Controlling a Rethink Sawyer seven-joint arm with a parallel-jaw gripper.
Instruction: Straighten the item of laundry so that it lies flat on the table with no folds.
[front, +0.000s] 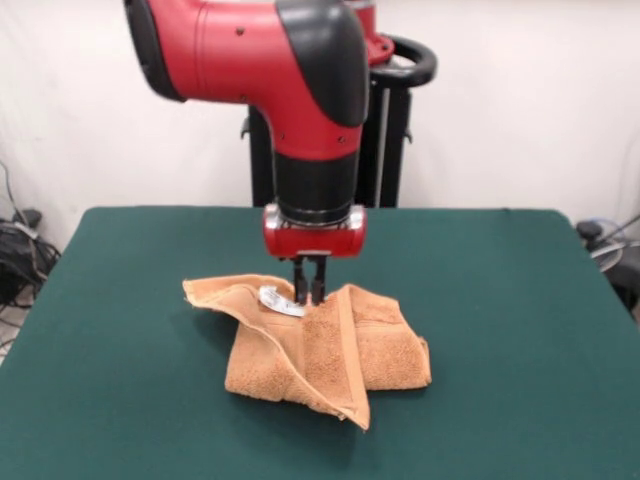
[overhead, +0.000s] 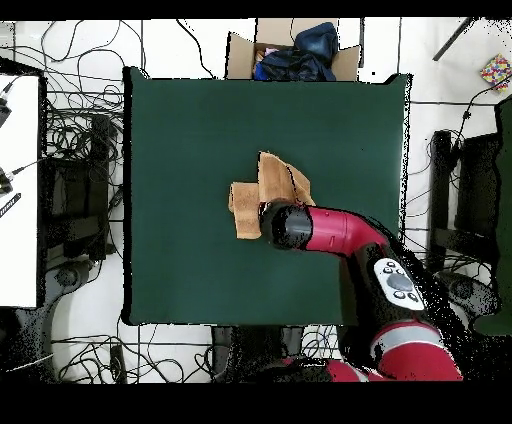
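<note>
Tool (front: 308, 291) closed, pinching the towel (front: 330, 355) at a fold beside the white label (front: 280, 301). Judgement: lift gently, drag the layer outward across the tabletop (front: 520, 330), releasing only once flat.

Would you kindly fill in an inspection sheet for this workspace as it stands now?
Surface: green table, bare apart from the towel.
Job's things: orange-tan towel, crumpled, folded over itself, white label showing; not flat.
Clutter: nothing seen on the table.
Grippers: claw down at the towel's top fold beside the label, fingers close together; grasp cannot be confirmed.
Cables: many loose cables on the floor around the table.
Surroundings: cardboard box holding dark items beyond the table.
</note>
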